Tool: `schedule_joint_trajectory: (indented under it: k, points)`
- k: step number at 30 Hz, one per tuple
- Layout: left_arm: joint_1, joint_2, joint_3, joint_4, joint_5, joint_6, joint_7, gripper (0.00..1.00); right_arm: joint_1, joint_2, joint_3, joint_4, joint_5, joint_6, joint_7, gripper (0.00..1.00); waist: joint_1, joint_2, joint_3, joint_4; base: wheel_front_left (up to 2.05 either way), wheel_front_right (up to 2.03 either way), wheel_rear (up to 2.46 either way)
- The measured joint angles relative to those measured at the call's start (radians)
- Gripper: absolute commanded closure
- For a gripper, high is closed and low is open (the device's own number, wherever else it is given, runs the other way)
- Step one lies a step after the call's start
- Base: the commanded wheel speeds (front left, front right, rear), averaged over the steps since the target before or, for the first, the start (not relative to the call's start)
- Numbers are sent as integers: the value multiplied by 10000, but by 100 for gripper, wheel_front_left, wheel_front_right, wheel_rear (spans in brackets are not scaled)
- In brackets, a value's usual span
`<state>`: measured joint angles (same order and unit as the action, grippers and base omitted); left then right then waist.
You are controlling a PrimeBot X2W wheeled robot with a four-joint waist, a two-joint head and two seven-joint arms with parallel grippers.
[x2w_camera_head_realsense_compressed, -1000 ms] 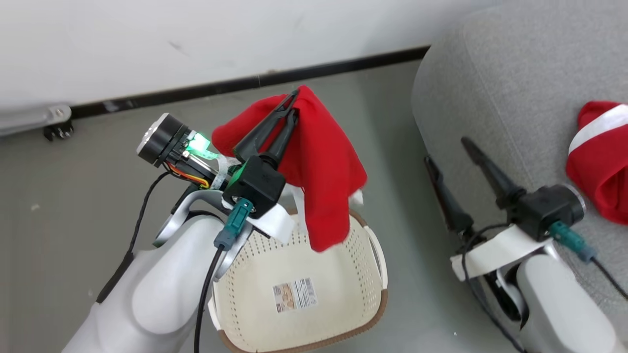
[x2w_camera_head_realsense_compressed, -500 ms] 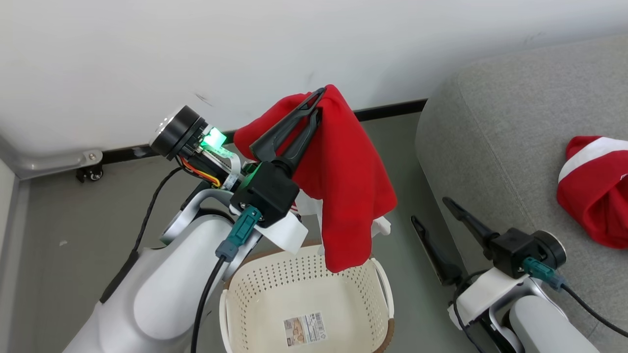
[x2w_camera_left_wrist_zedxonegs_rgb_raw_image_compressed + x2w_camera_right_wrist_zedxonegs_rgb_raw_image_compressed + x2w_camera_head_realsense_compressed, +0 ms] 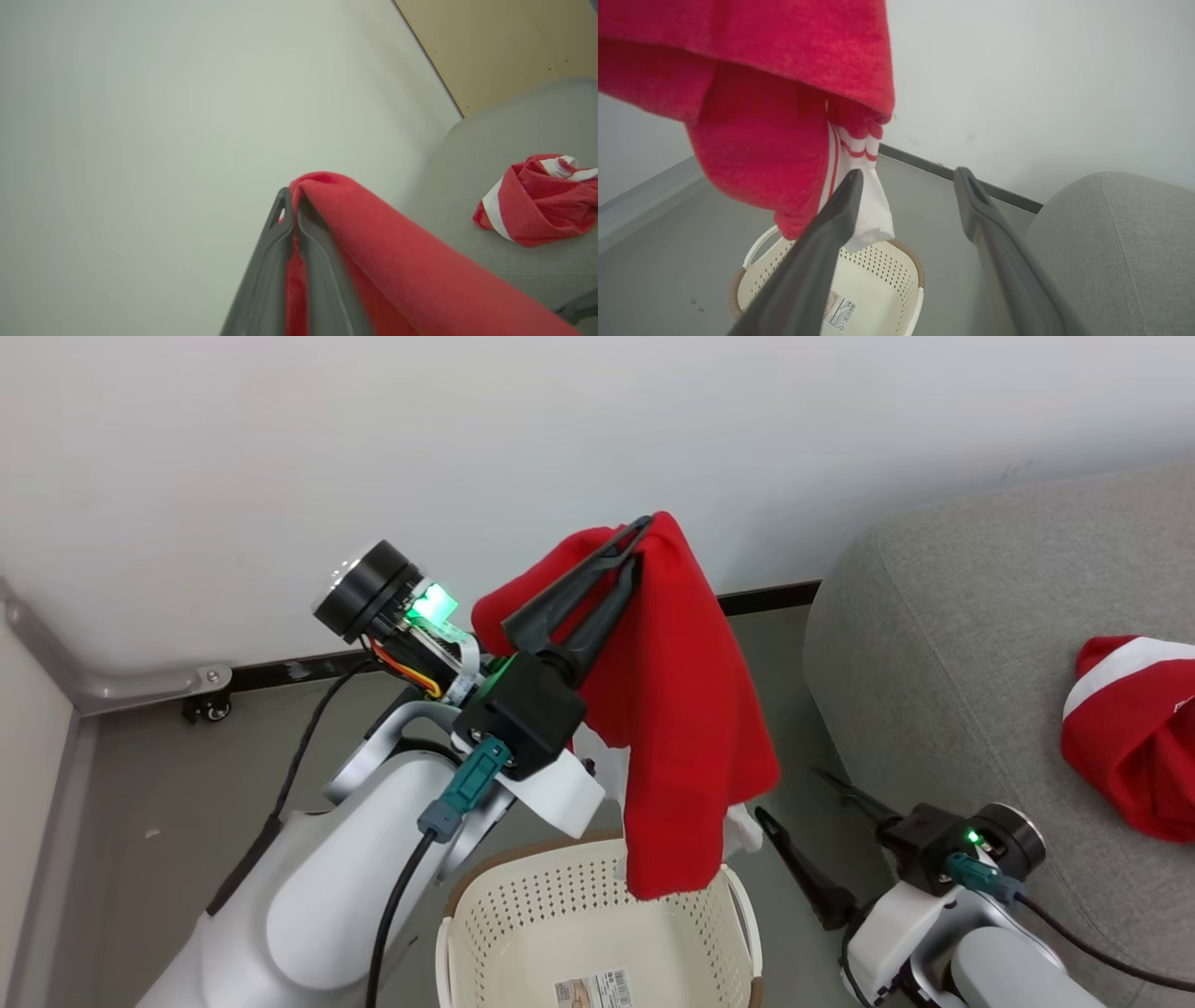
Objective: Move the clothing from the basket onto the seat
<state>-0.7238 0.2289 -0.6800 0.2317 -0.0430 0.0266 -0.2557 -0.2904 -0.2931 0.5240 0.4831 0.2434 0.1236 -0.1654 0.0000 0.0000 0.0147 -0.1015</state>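
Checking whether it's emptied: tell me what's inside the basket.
Inside the basket: a paper label on an otherwise bare floor. The hanging red garment hides the far corner.

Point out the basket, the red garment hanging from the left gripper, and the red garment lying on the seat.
basket [image 3: 560, 924]: head view, perforated inner wall.
hanging garment [image 3: 691, 709]: head view, middle of the drape.
lying garment [image 3: 537, 210]: left wrist view, red folded middle.

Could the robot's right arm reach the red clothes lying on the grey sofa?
Probably yes. The right tool is open and empty, close beside the seat, and only bare grey fabric lies between it and the red clothes resting there. Nothing looks to be in the way.
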Motion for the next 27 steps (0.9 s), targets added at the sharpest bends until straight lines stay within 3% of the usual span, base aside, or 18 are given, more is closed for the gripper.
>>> schedule_joint_trajectory:
  k: [19, 24, 25, 26, 27]
  points:
    - [30, -190, -276, -320, -161, -182, 0, 100, -1175, 219, 1534, 337, 500, 0, 305, 0, 0, 0, -227, 459, 0, 0, 0]
    - [48, -198, -316, -384, -163, -194, 0, 100, -1539, 533, 1914, 395, 644, 0, 303, 0, 0, 0, -172, 480, 0, 0, 0]
    - [56, -198, -320, -385, -165, -194, 2, 100, -1595, 594, 1979, 410, 681, 0, 295, 9, 0, 0, -160, 481, 0, 0, 0]
    - [63, -198, -320, -385, -165, -194, 2, 100, -1643, 648, 2019, 418, 700, 0, 288, 39, 0, 0, -149, 480, 0, 0, 0]
    - [64, -198, -322, -385, -165, -194, 2, 100, -1675, 685, 2059, 430, 721, 0, 270, 56, 0, 0, -138, 480, 0, 0, 0]
